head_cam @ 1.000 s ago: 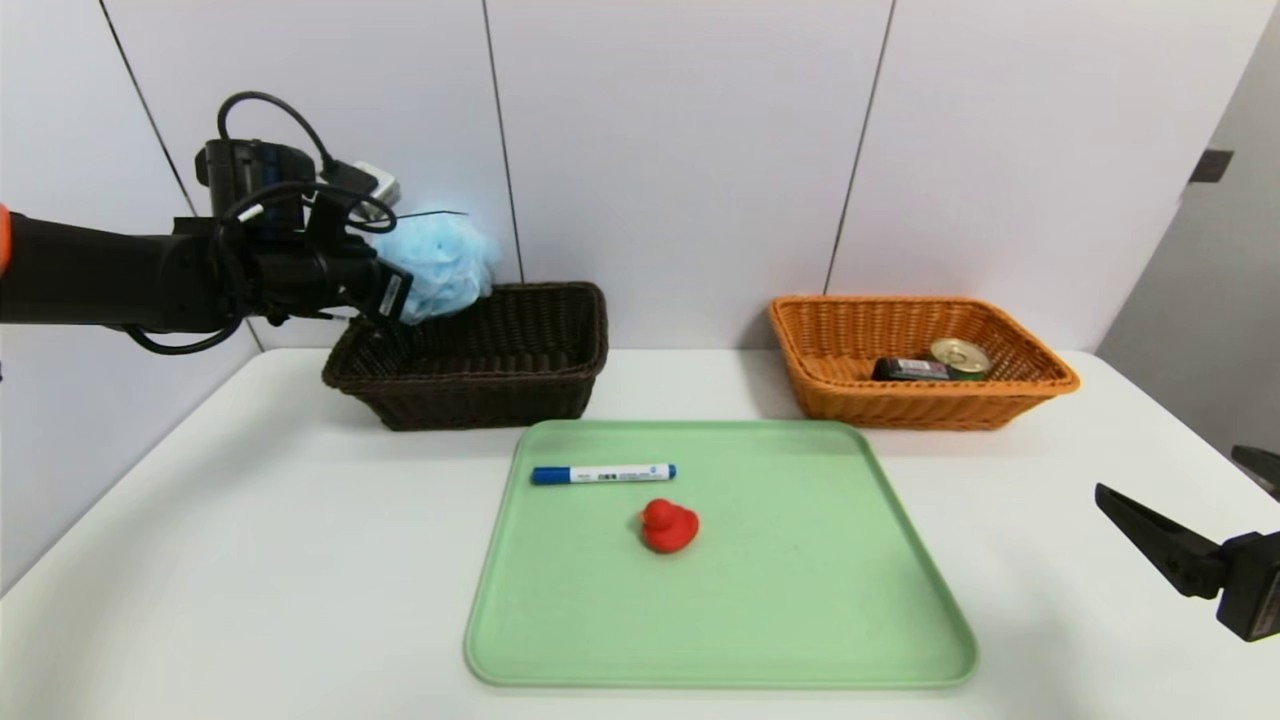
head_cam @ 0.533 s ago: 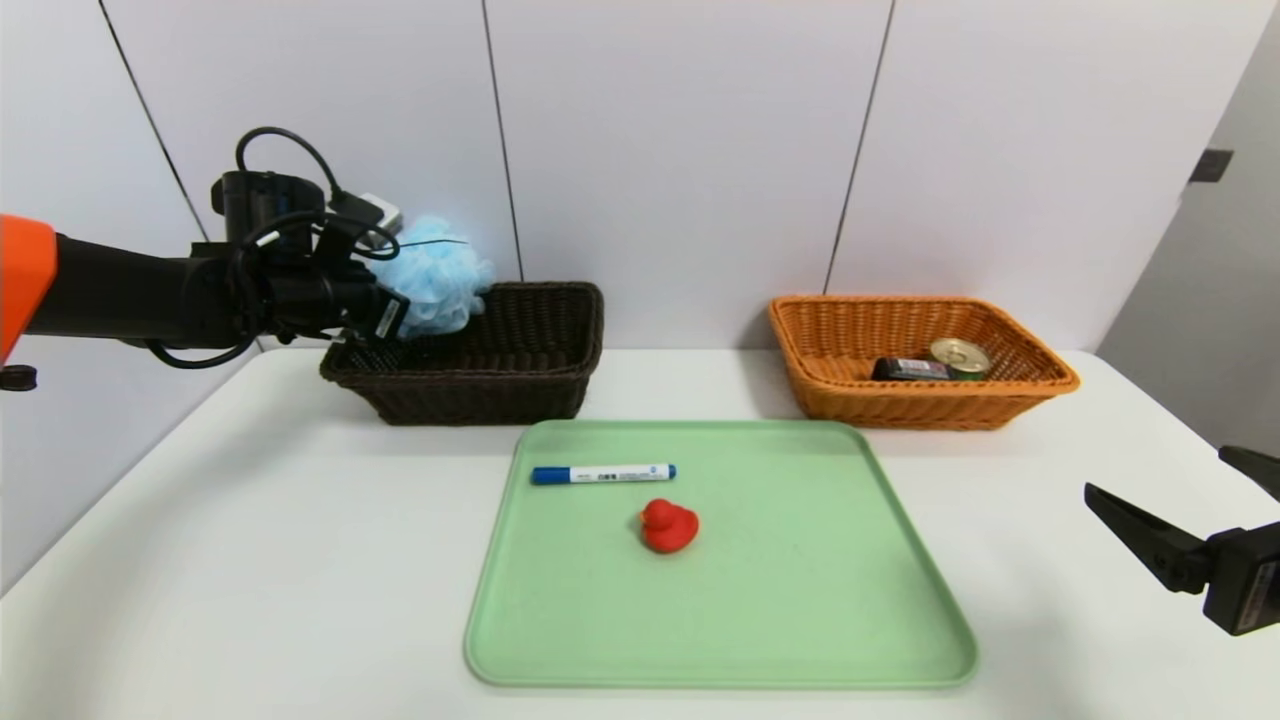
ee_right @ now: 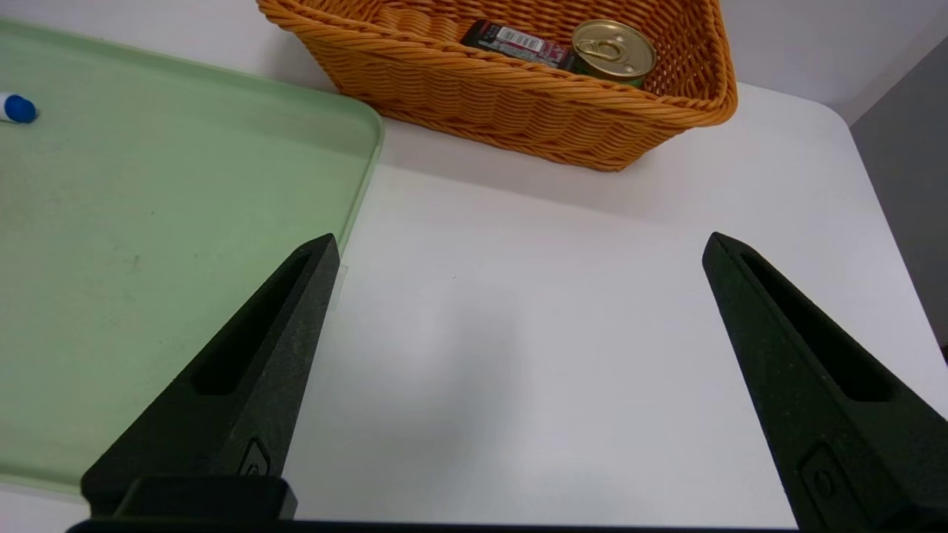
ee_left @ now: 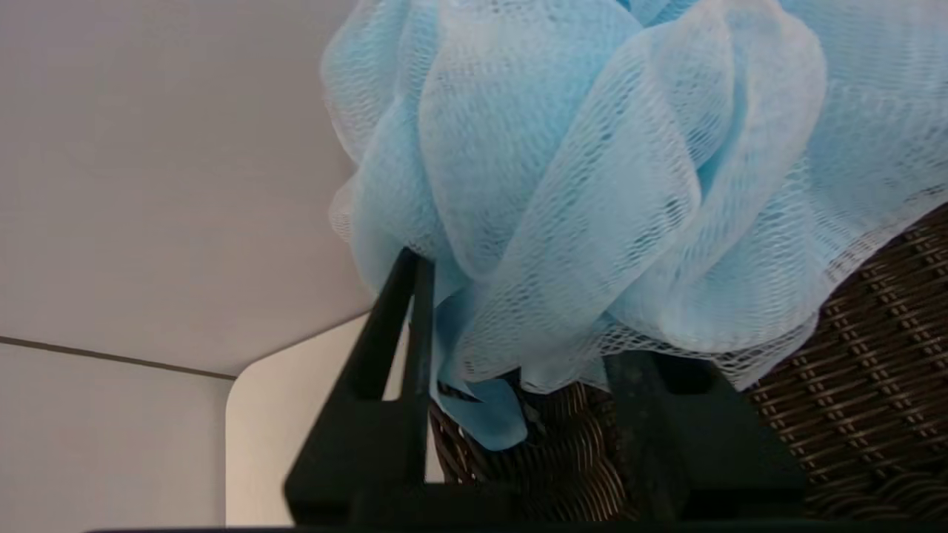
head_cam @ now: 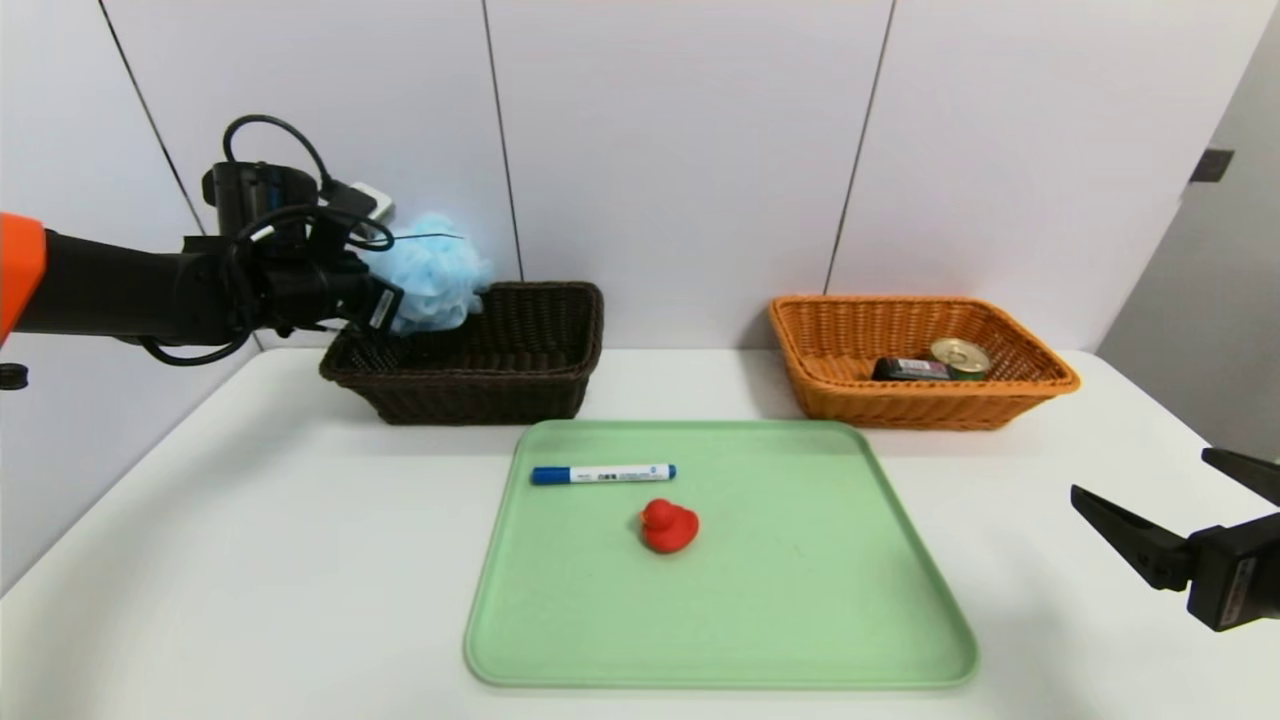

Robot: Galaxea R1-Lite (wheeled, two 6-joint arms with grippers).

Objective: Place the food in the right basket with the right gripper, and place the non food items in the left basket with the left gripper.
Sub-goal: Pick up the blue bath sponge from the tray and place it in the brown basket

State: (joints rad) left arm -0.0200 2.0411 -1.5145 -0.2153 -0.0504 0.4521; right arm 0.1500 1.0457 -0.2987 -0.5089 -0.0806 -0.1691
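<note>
Head view, big to small: one white table (head_cam: 250, 560), one green tray (head_cam: 800, 600), two baskets, then the loose items. Left basket (head_cam: 500, 385), dark brown, sits back left; right basket (head_cam: 900, 405), orange, back right, already holding both food items: one tin (head_cam: 960, 357) and one black box (head_cam: 910, 369) beside it.

Left gripper (head_cam: 385, 305) is over the near-left corner of the left basket with the bath pouf (head_cam: 432, 272) at its tips. In the left wrist view the fingers (ee_left: 392, 326) stand partly apart with mesh bunched between them; can't tell if they still pinch it or have let go. Pouf looks very light, soft and springy, so I'd expect it to snag on the fingers rather than drop clean. Best hold is deep in the bunched core, not the loose outer folds.

Right gripper (head_cam: 1160, 520) is held well above the table near its right edge, spread wide, nothing in it.

Left on the tray: one marker (head_cam: 602, 474), stiff, slim, likely to roll, so grip it across the barrel mid-length. One red duck (head_cam: 668, 526), small, rubbery, squashy; take it across the body.

Count: three non-food, two food.
</note>
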